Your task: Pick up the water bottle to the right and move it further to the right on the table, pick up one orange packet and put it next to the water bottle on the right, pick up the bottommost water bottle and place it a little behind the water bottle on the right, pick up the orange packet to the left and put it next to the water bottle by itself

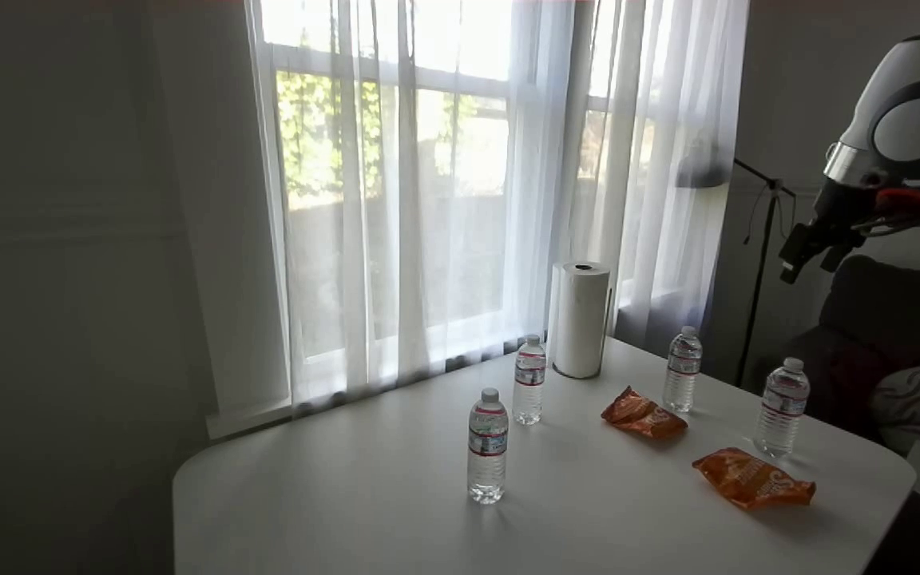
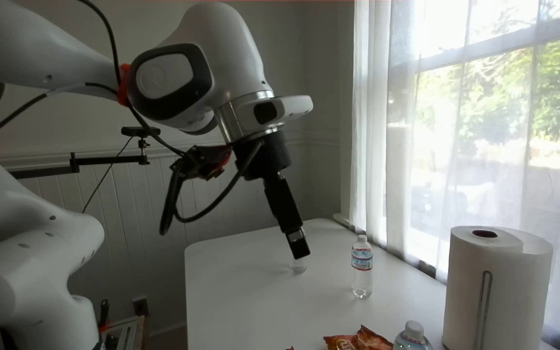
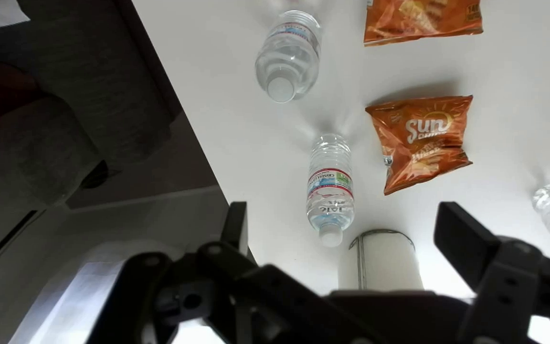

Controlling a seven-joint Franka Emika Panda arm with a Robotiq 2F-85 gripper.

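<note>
Several clear water bottles stand upright on the white table (image 1: 332, 495). In an exterior view, one bottle (image 1: 488, 447) is at the front middle and one (image 1: 529, 379) is behind it. Two more bottles (image 1: 682, 371) (image 1: 782, 411) stand on the right side. Two orange packets (image 1: 644, 415) (image 1: 751, 479) lie beside those right bottles. The wrist view shows a bottle (image 3: 331, 186), another bottle (image 3: 289, 57) and both packets (image 3: 423, 143) (image 3: 423, 19). My gripper (image 3: 342, 227) is open and empty, raised above the table. In an exterior view, the gripper (image 2: 299, 245) partly hides a bottle (image 2: 299, 265).
A paper towel roll (image 1: 580, 319) stands at the back by the window; it also shows in the wrist view (image 3: 385, 263). Sheer curtains (image 1: 420, 200) hang along the table's back edge. A lamp (image 1: 703, 168) and dark sofa (image 1: 891, 311) are beyond the table.
</note>
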